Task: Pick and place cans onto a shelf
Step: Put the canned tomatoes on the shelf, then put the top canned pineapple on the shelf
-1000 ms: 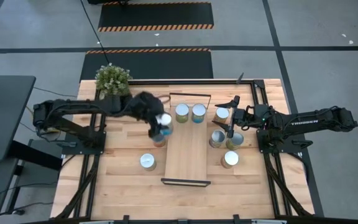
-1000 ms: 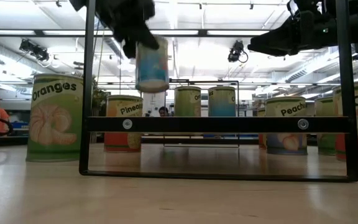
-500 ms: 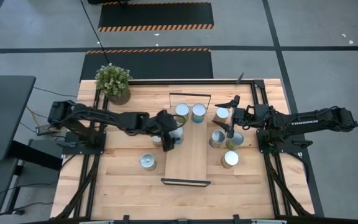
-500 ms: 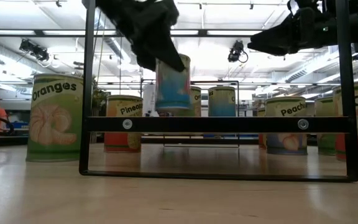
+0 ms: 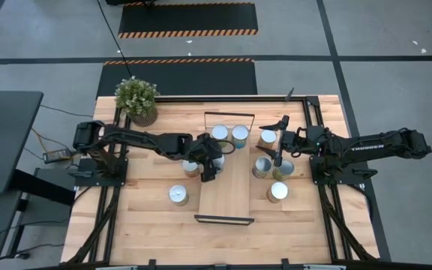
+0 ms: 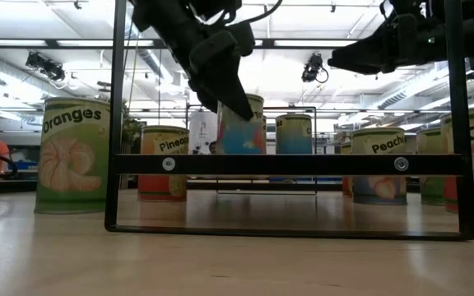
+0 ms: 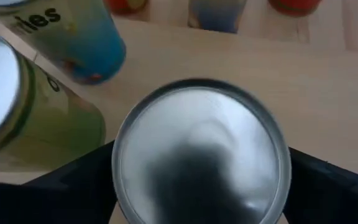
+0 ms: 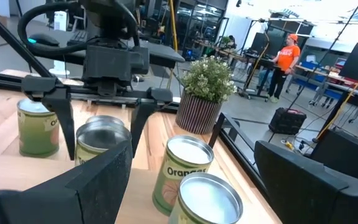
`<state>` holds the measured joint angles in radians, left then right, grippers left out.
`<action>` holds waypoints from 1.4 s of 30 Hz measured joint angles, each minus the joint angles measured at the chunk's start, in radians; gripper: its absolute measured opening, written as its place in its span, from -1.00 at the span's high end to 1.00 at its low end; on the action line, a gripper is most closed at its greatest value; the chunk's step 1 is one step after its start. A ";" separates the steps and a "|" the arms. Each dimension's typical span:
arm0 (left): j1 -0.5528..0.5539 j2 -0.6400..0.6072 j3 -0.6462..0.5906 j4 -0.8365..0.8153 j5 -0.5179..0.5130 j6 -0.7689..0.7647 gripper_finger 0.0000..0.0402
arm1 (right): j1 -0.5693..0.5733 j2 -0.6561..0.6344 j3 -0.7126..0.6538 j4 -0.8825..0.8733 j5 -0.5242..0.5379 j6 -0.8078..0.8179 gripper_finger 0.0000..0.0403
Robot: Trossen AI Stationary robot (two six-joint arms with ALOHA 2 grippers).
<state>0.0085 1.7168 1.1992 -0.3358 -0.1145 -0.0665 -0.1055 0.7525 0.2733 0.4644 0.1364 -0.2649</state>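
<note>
My left gripper (image 5: pixel 210 160) is open around a can (image 7: pixel 201 155) with a shiny round top and a blue-green label (image 6: pixel 241 127), over the left part of the light-wood shelf (image 5: pixel 229 184). The black wire rail (image 6: pixel 286 164) hides the can's bottom. Two cans (image 5: pixel 220 134) (image 5: pixel 239 135) stand on the shelf's far end. Another can (image 5: pixel 192 167) stands on the table just left of that one. My right gripper (image 5: pixel 279 144) is open and empty, above the cans on the right (image 5: pixel 262 166). My left gripper has the can loosely between its two open fingers (image 7: pixel 73 186), one on each side of the can's wall just below the top rim (image 7: pixel 120 180). The fingers come from above, slanting down from the table's left. The can stays upright; I cannot tell whether it rests on the shelf.
A potted plant (image 5: pixel 136 97) stands at the far left corner. An "Oranges" can (image 5: pixel 177 194) stands on the table left of the shelf. Several cans (image 5: pixel 277 192) stand right of the shelf. Wire rails (image 5: pixel 229 114) close the shelf's short ends. The shelf's near half is bare.
My left gripper has carried the can toward the table's right edge and down, from over the table left of the shelf to low over the shelf's left part. The can has stayed upright.
</note>
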 joint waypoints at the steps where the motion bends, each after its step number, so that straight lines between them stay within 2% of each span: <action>1: 0.004 0.000 0.000 0.007 0.004 0.000 -0.85 | 0.000 0.000 0.000 0.000 0.000 0.000 -0.72; 7: 0.010 -0.028 0.000 0.007 -0.012 0.026 -0.94 | 0.000 0.000 0.000 0.006 0.000 0.003 -0.72; 14: -0.024 -0.031 0.000 0.036 -0.120 0.152 -0.95 | 0.000 0.000 0.000 0.009 0.000 0.008 -0.72; 23: -0.029 -0.031 0.000 0.040 -0.239 0.195 -0.95 | 0.000 0.000 0.000 0.013 0.000 0.030 -0.72; 36: -0.043 -0.043 -0.001 0.078 -0.251 0.208 -0.95 | 0.000 0.000 0.000 -0.006 -0.001 0.022 -0.72; 42: -0.054 -0.139 -0.011 0.027 -0.241 0.209 -0.92 | 0.000 0.001 0.000 -0.024 -0.005 0.019 -0.72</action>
<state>-0.0460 1.5782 1.1883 -0.3084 -0.3550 0.1426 -0.1053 0.7533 0.2733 0.4403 0.1310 -0.2462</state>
